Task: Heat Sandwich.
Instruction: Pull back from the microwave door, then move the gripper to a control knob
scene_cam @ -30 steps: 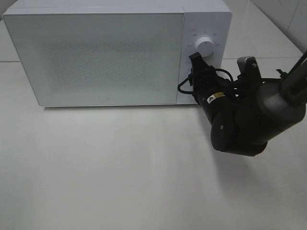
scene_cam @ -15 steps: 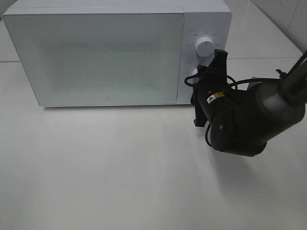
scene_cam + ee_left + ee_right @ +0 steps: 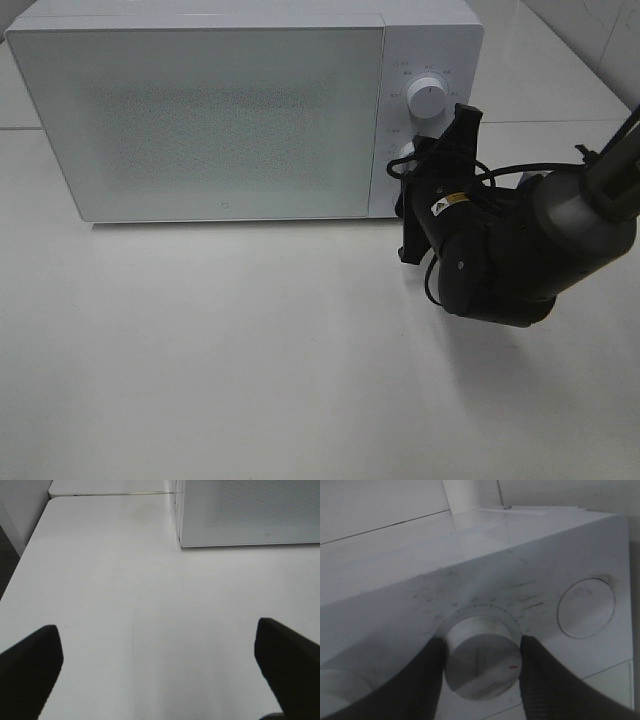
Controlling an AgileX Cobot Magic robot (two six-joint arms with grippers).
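Over the last second my right pincer [image 3: 482, 647] has rolled about a quarter turn at the control panel of the white box-shaped microwave oven [image 3: 430, 30]. Its two dark fingers are clamped on either side of the lower round white dial [image 3: 480, 662], just under the upper round white dial [image 3: 427, 97]. I read that as the dial having been turned with the wrist, so the heating is probably being set or started.

The microwave's frosted, dotted door [image 3: 200, 120] is closed flat. I cannot see through it, so the square white-bread sandwich is out of sight; I judge it is already inside, but I cannot confirm that from here.

My left pincer [image 3: 157, 645] hangs wide open and empty over the bare white counter [image 3: 200, 350], near the oven's front corner.
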